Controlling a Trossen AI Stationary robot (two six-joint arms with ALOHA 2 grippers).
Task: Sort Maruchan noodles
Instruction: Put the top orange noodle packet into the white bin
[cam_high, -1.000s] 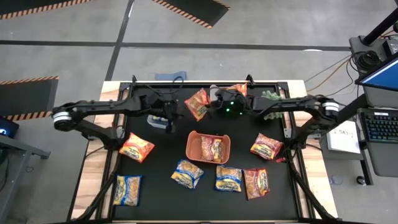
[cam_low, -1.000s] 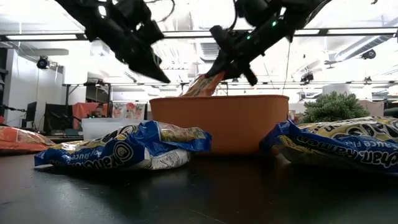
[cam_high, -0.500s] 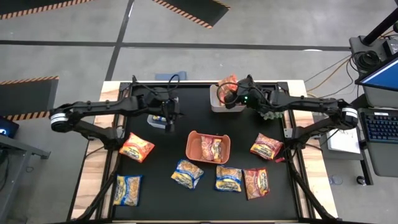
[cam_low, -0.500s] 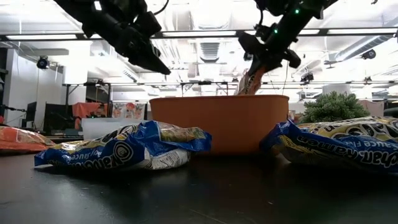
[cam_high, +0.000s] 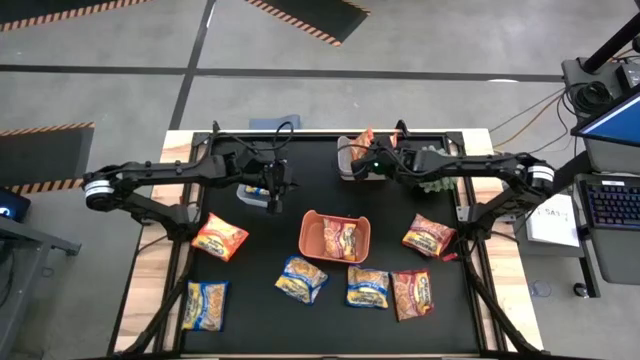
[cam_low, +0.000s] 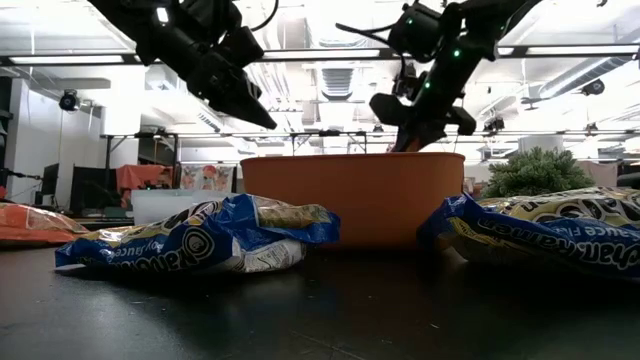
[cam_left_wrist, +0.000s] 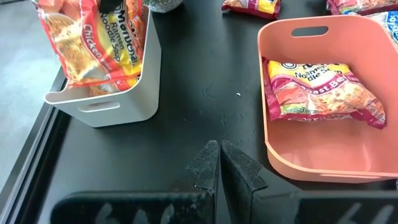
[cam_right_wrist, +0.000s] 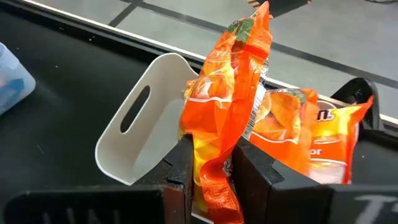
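Right gripper (cam_right_wrist: 211, 168) pinches orange packet (cam_right_wrist: 230, 118) over far white bin (cam_right_wrist: 140, 134): light, crinkly, slippery; hold the edge. Left gripper (cam_left_wrist: 219, 165) shut, empty.

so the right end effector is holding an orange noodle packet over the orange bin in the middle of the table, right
Not quite. The right end effector does hold an orange noodle packet, but over the white bin at the table's far edge, not the orange bin in the middle. The right wrist view shows the packet going into the white bin; the high view confirms where it sits.
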